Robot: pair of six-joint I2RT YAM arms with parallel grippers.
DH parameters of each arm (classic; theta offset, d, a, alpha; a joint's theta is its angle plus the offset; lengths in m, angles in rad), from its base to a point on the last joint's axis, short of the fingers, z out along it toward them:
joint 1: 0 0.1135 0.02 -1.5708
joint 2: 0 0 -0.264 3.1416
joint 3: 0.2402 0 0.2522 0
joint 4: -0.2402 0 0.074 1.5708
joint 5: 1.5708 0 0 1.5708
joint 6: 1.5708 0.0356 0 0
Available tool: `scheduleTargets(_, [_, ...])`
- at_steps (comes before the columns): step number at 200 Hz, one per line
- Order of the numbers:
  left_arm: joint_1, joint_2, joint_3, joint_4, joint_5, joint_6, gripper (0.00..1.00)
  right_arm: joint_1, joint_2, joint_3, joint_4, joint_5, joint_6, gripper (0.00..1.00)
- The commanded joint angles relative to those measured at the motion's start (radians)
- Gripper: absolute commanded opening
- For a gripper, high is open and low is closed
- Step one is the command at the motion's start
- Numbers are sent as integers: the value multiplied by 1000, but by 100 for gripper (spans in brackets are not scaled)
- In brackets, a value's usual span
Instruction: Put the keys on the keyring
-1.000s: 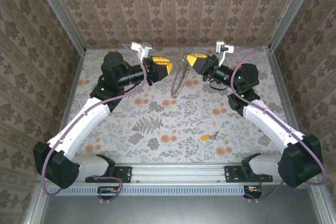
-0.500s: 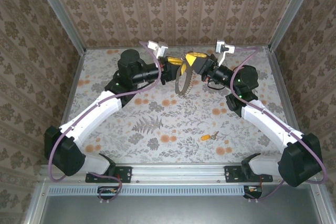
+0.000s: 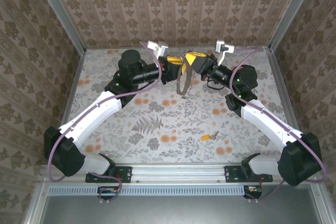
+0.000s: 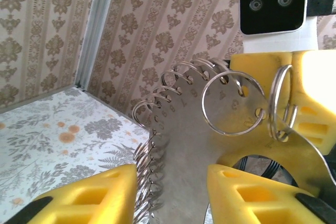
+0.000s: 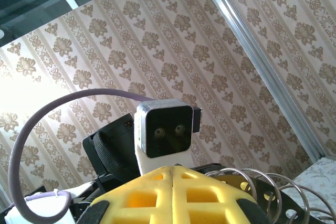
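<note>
A: Whereabouts of the keyring (image 3: pixel 182 80)?
B: Up off the table (image 3: pixel 157 124), toward 12 o'clock in the top view, hanging edge-on between both arms. From the left wrist, a silvery plate rimmed with split rings (image 4: pixel 231 103).
A: Held by?
B: Pinched near its top by the right gripper (image 3: pixel 191 59), fingers closed flat together, at 1 o'clock of it.
A: And the left gripper (image 4: pixel 170 182)?
B: At 11 o'clock of it, fingers partly apart, straddling the ring-lined edge; hard to tell whether touching.
A: Key (image 3: pixel 208 137)?
B: Flat on the floral table at 5 o'clock of the keyring, well apart from it, orange head, untouched.
</note>
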Motion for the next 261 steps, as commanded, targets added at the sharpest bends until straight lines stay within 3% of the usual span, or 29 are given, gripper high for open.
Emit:
scheduleTargets(1, [8, -65, -16, -28, -44, 40, 45, -8, -13, 7, 33, 23, 0, 0])
scheduleTargets(63, [72, -139, -73, -7, -58, 16, 51, -9, 18, 20, 72, -23, 32, 0])
scheduleTargets(111, [75, -128, -75, 65, 28, -41, 47, -5, 48, 21, 117, -49, 68, 0])
scheduleTargets(169, [75, -109, -86, 161, 50, -101, 40, -4, 52, 16, 131, -55, 80, 0])
scheduleTargets(261, [95, -66, -85, 319, 96, -218, 39, 2, 78, 23, 180, -66, 115, 0])
